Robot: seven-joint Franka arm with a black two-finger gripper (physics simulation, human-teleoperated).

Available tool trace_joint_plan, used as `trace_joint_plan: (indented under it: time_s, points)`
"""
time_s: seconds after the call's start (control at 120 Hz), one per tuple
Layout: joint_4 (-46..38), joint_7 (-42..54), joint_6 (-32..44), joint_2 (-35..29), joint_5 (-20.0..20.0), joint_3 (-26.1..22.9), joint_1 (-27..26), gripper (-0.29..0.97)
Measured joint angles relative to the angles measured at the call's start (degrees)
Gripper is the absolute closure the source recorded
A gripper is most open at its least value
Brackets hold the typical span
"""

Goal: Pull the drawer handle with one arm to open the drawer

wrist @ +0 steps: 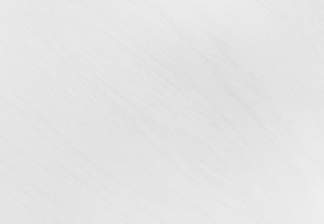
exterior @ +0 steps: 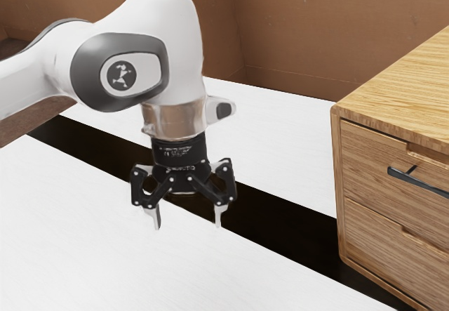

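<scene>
A light wooden cabinet (exterior: 393,184) stands at the exterior view's right with two drawer fronts. The upper drawer (exterior: 382,160) carries a dark bar handle (exterior: 415,180) and its front sits flush with the cabinet. My black gripper (exterior: 187,218) hangs pointing down over the white table (exterior: 84,255), well to the left of the cabinet, open with nothing between its fingers. Under my hand the wrist view looks onto the white tabletop (wrist: 162,102).
A dark gap (exterior: 280,213) runs diagonally between the near white table and a second white surface (exterior: 280,135) behind it. Brown walls close the back. The cabinet's lower drawer (exterior: 393,244) is beneath the handled one.
</scene>
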Motion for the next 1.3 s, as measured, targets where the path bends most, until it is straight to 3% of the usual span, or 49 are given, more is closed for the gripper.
trace_joint_plan:
  time_s: [0.167, 0.35, 0.417, 0.475, 0.55, 0.792, 1.3]
  points:
    - [2.93, -10.88, 3.02, -1.55, -0.14, -0.80, -0.90, 0.00]
    - [10.03, -20.11, 1.08, -1.82, -0.94, -1.23, -9.00, 0.00]
    - [10.41, -22.93, 3.39, -2.46, -0.03, 0.37, -17.10, 0.00]
    - [10.92, -25.17, 5.73, -2.68, 1.40, 6.84, -29.15, 0.00]
    - [11.34, -27.72, 9.49, -1.44, 1.82, 9.78, -34.29, 0.00]
    - [10.77, -34.88, 20.99, 0.99, -0.53, 10.59, -35.41, 0.00]
    - [11.02, -47.65, 28.94, 5.93, 0.50, 10.36, -36.20, 0.00]
